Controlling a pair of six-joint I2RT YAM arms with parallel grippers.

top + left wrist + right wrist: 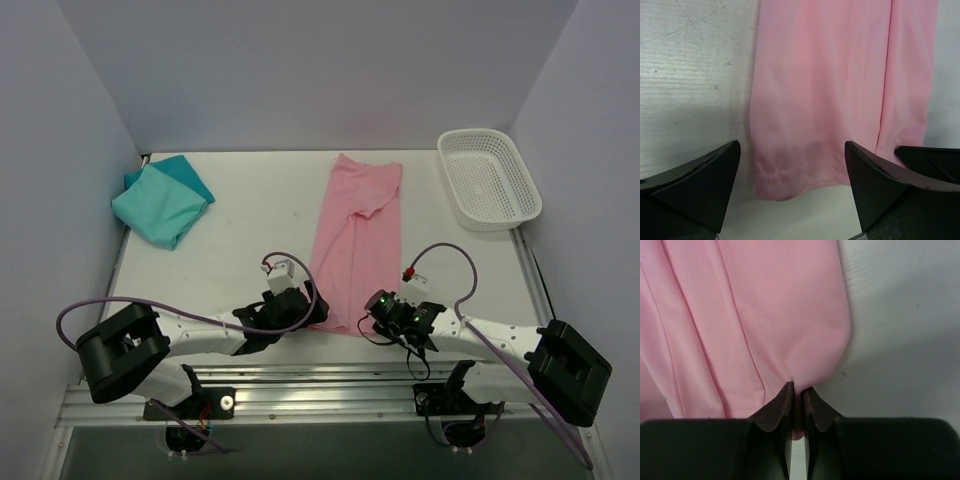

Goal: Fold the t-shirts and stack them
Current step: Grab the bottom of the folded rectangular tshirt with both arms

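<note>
Pink t-shirt (pixel 355 240): long strip, axis near-to-far, hem toward me. My right end effector (pixel 797 388) pinches hem corner; left end effector (pixel 792 145) spread wide over hem.

readable text: none | labels, brands, numbers: none (all three views checked)

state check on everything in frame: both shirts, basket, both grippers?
pink t-shirt: folded lengthwise, lying flat
teal t-shirt: roughly folded, far left
basket: upright, empty
left gripper: fingers open, at the pink hem
right gripper: fingers shut on the pink t-shirt's near corner
</note>
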